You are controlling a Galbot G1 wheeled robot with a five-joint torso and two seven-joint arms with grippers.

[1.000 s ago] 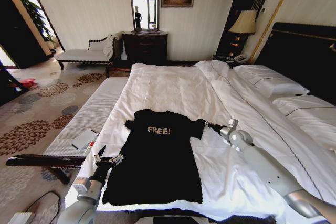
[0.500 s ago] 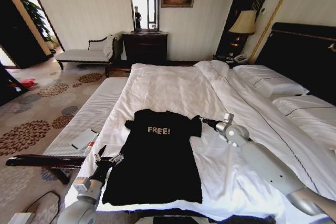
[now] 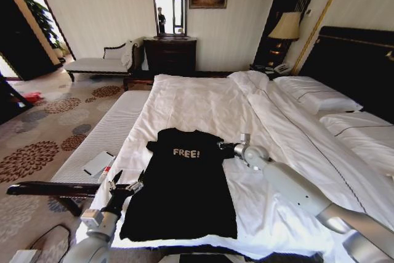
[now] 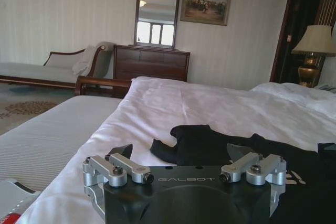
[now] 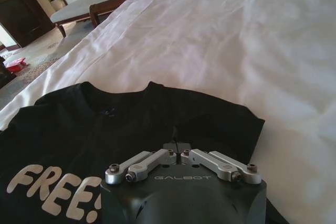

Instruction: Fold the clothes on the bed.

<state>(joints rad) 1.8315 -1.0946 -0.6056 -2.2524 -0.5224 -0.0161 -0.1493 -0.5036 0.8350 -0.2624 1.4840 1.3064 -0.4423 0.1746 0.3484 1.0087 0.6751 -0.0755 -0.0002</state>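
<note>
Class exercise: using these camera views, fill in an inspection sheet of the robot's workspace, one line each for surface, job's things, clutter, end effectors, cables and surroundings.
Surface: bed with white duvet, lightly creased.
Job's things: black T-shirt lies flat near the foot of the bed, lettering up; the sleeve on the robot's right is drawn in over the shirt.
Clutter: nothing seen on the duvet.
End effectors: right end effector shut on that sleeve; left end effector open beside the shirt's left edge, apart from it.
Cables: dark cable on the carpet near the left arm.
Surroundings: striped bench beside the bed with a white card on it; dresser, lamp.
</note>
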